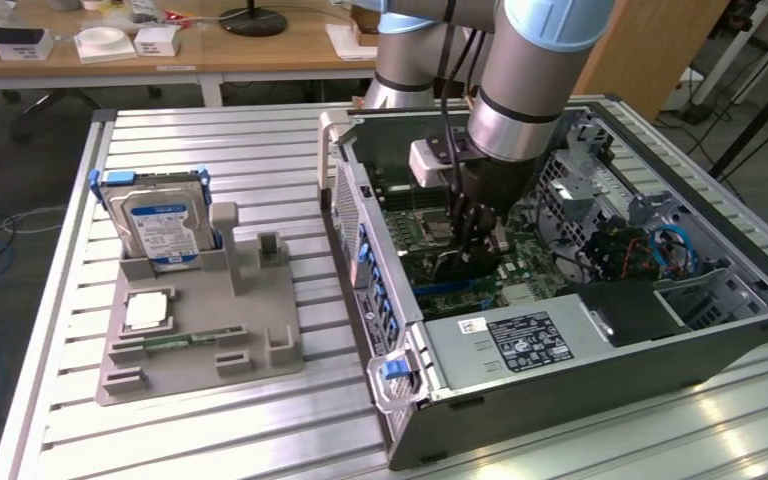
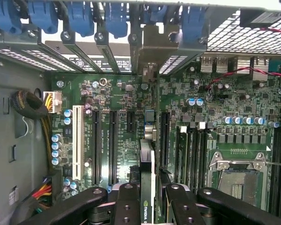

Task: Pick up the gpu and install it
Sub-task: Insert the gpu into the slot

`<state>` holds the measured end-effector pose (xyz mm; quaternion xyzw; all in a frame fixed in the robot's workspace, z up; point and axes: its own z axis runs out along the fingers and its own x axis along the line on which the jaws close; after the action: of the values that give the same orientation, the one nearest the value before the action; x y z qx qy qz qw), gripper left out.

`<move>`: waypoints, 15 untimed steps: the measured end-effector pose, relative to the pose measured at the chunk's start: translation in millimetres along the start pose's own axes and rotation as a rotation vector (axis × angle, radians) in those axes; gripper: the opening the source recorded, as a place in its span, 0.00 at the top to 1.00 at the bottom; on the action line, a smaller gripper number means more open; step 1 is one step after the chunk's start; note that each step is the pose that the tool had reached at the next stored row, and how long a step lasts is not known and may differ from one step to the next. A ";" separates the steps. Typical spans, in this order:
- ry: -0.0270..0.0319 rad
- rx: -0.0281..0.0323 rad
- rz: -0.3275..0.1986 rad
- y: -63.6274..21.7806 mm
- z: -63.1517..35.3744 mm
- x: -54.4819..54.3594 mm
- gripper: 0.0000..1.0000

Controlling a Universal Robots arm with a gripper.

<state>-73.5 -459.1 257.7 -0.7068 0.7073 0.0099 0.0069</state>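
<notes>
gpu (image 2: pixel 146 164): thin green circuit card with a black cooler, edge-on in the wrist view. it is clamped between the black metal fingers (image 2: pixel 126 206) of the gripper (image 2: pixel 150 201), one finger on each face, so the gripper is grasping the card.

card stands upright over the green motherboard (image 2: pixel 225 103). it lines up between a pair of long black expansion slots (image 2: pixel 113 145) on one side and a single black slot (image 2: pixel 164 140) on the other. cannot tell whether its lower edge is seated. white expansion slot (image 2: pixel 77 140) sits further aside. silver cpu socket frame (image 2: pixel 237 173) lies on the opposite side. beyond the card: row of blue plastic clips (image 2: pixel 117 18) at the case's rear wall.

exterior view: silver power supply with black label (image 1: pixel 518 345) at the near end of the open grey computer case (image 1: pixel 731 330). the arm reaches down into the case, gripper (image 1: pixel 471 240) low over the board, gpu (image 1: pixel 454 268) under it.

on the exterior view's left, a grey plastic holder tray (image 1: pixel 197 375) rests on the ribbed aluminium table (image 1: pixel 224 430). the tray holds a flat small green memory stick (image 1: pixel 177 342) and an upright silver hard drive with blue label (image 1: pixel 157 230). farthest back: wooden desk (image 1: pixel 251 50).
</notes>
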 end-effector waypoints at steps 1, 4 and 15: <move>0.0000 0.0000 0.001 0.0 0.3 0.2 0.74; 0.0001 0.0002 0.004 -0.1 1.2 1.0 0.74; 0.0002 0.0002 0.004 0.0 0.2 1.1 0.74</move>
<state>-73.5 -460.1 257.5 -0.7054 0.7087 0.0097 0.0069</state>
